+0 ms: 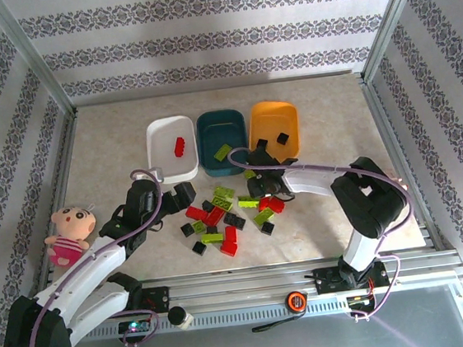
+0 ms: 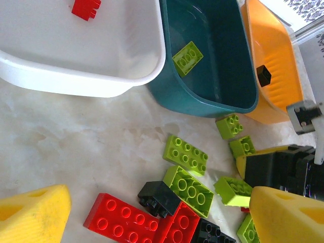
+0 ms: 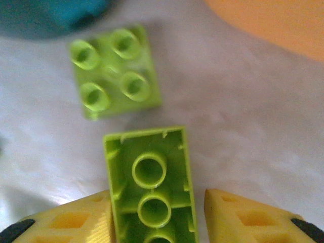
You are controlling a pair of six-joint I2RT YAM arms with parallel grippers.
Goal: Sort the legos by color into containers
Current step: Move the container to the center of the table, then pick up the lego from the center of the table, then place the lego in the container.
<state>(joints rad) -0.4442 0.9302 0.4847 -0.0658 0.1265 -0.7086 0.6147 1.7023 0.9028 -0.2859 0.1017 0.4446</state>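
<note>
Three tubs are sitting in a row. The white tub [image 1: 173, 165] is holding one red brick [image 1: 180, 146], the teal tub [image 1: 220, 125] one green brick [image 1: 224, 151], and the orange tub [image 1: 273, 118] two black bricks [image 1: 282, 138]. Over a dozen loose bricks [image 1: 214, 217] are lying on the table [image 1: 113, 153] just in front of the tubs. The left gripper [image 2: 159, 212] is hovering over this pile with its fingers spread. The right gripper [image 3: 157, 202] is straddling an upturned green brick [image 3: 149, 172], jaws apart. A pink doll [image 1: 68, 234] is sitting at the far left.

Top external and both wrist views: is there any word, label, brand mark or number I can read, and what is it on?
No text is readable in any view.
Studs of the square lime green lego: blurred, no mark legible.
White tub, dark teal tub, orange tub: no labels seen.
Small orange-and-black round item on the front rail: too small to read.
</note>
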